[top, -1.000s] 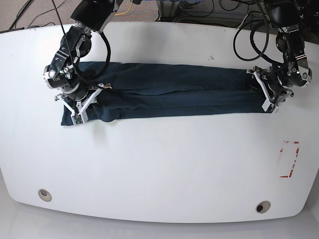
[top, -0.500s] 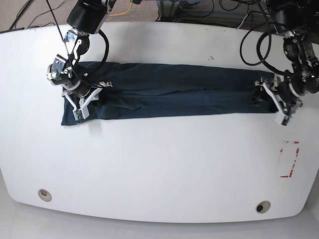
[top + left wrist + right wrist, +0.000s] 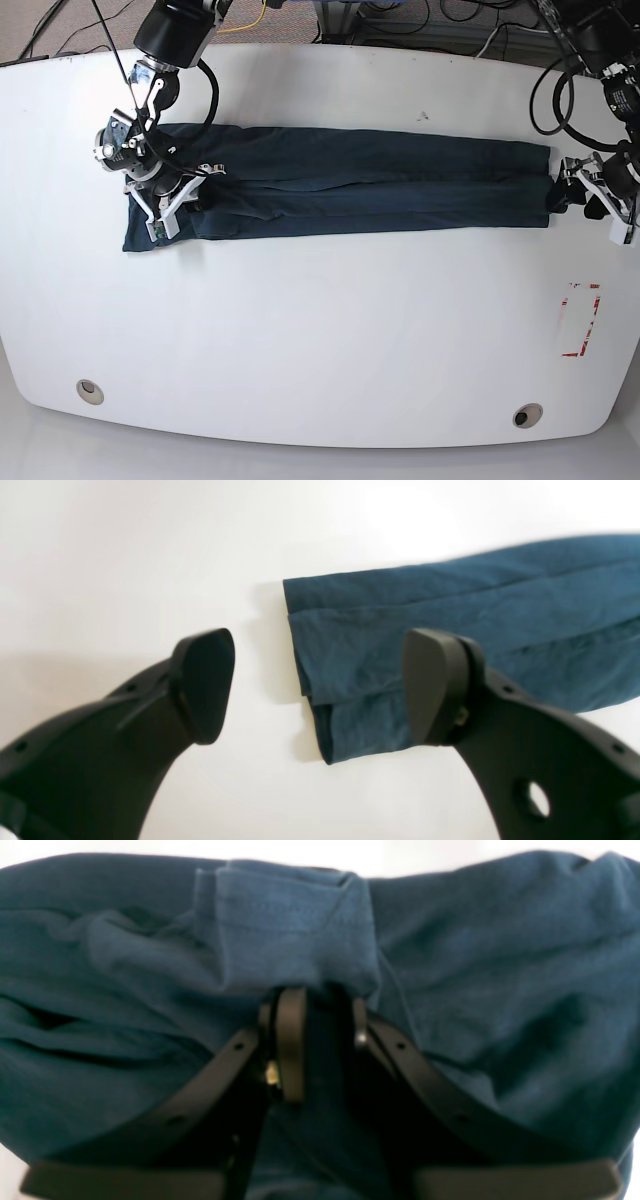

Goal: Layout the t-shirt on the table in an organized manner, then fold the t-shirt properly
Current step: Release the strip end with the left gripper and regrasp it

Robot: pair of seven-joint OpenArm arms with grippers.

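The dark navy t-shirt (image 3: 340, 185) lies folded into a long narrow band across the far half of the white table (image 3: 320, 330). My right gripper (image 3: 172, 200) sits on the band's left part. In the right wrist view it (image 3: 322, 1010) is shut on a bunched fold of the t-shirt (image 3: 295, 925). My left gripper (image 3: 592, 203) is just past the band's right end. In the left wrist view it (image 3: 320, 690) is open and empty, its fingers (image 3: 205, 685) straddling the square end of the t-shirt (image 3: 400, 630) from above.
A red tape rectangle (image 3: 582, 320) marks the table at the right. Two grey grommet holes (image 3: 89, 390) (image 3: 527, 415) sit near the front edge. Cables (image 3: 400, 25) lie behind the table's back edge.
My left gripper has let go of the band's right end, opened and backed off to the right. The band's right end still lies where it was. My right gripper has barely moved.
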